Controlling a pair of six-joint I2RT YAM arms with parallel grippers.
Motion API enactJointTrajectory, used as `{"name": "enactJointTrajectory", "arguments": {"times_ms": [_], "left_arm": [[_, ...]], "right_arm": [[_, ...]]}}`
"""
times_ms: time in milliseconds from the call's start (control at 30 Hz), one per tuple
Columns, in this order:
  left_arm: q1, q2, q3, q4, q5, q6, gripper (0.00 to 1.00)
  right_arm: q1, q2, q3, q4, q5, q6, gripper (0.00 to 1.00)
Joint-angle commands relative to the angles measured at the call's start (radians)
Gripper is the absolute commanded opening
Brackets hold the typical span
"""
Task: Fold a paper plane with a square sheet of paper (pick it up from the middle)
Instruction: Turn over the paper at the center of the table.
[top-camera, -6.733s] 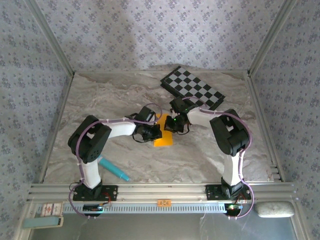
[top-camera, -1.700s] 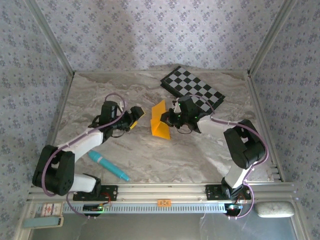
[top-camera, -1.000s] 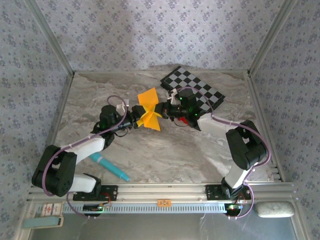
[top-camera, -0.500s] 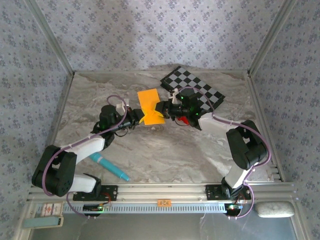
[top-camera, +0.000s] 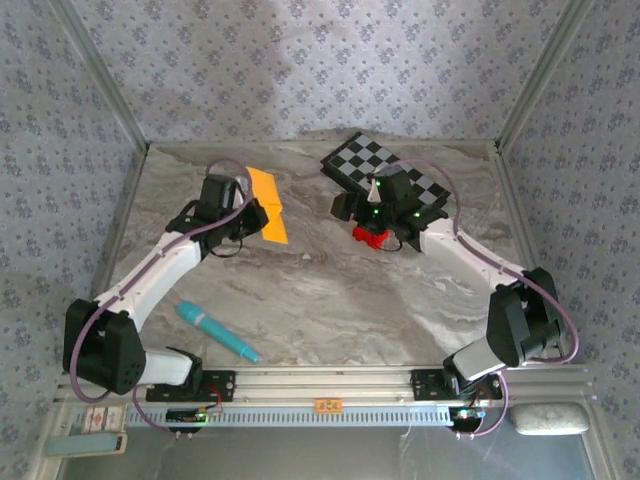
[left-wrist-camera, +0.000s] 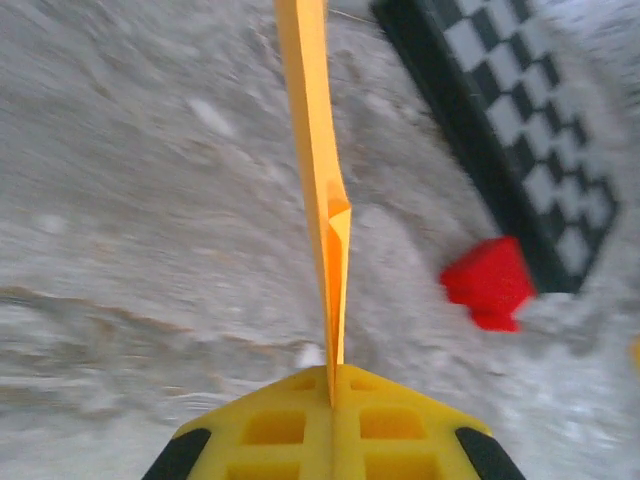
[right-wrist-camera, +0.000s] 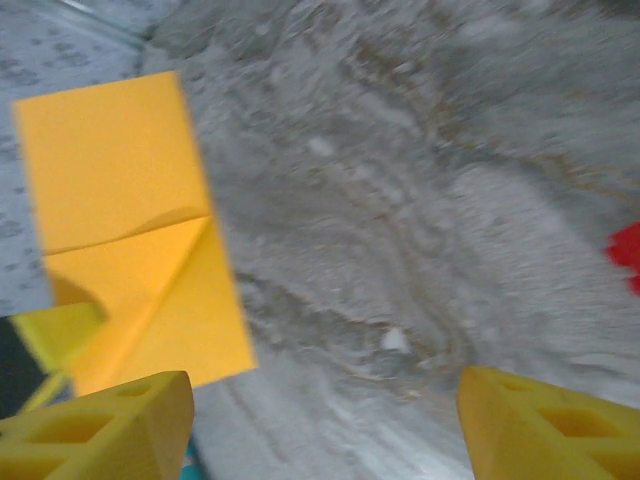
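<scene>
The square sheet of paper (top-camera: 268, 205) is orange-yellow and folded into a narrow oblong with a diagonal crease; it is not a pointed dart. My left gripper (top-camera: 253, 216) is shut on its lower edge and holds it upright above the table. In the left wrist view the paper (left-wrist-camera: 318, 180) runs edge-on out of my shut left gripper (left-wrist-camera: 335, 375). My right gripper (top-camera: 343, 207) stands open to the right of the sheet, apart from it. The right wrist view has the paper (right-wrist-camera: 120, 220) at the left, beyond my open right gripper (right-wrist-camera: 320, 400), with nothing between the fingers.
A black-and-white checkerboard (top-camera: 385, 180) lies at the back right, under the right wrist. A small red block (top-camera: 368, 235) sits on the marble table (top-camera: 330, 300) just in front of it. A teal pen (top-camera: 217, 331) lies front left. Metal frame posts border the table.
The right gripper has let go of the paper and drawn back to the right, open. The left arm has carried the folded paper back and to the left.
</scene>
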Motion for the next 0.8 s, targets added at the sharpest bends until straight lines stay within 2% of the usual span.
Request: {"name": "enactJointTrajectory", "arguments": {"times_ms": [0,67,200,467,600,767], "left_arm": [[-0.063,0.075,0.106,-0.356,-0.348,0.189,0.00],[-0.105,0.126,0.157,-0.414,-0.465,0.200,0.00],[-0.170,0.225,0.232,-0.479,-0.610,0.173,0.00],[-0.257,0.465,0.364,-0.551,-0.729,0.144,0.00],[-0.277,0.545,0.408,-0.528,-0.635,0.121,0.09],[-0.271,0.568,0.364,-0.376,-0.332,0.073,0.21]], "right_arm": [[0.000,-0.023,0.014,-0.145,0.174,-0.077,0.74],[-0.002,-0.032,0.002,-0.152,0.210,-0.070,0.74],[-0.010,-0.045,-0.019,-0.175,0.260,-0.043,0.74],[-0.039,-0.115,-0.101,-0.178,0.313,0.022,0.73],[-0.046,-0.137,-0.126,-0.182,0.326,0.038,0.74],[-0.049,-0.150,-0.140,-0.191,0.340,0.066,0.73]]}}
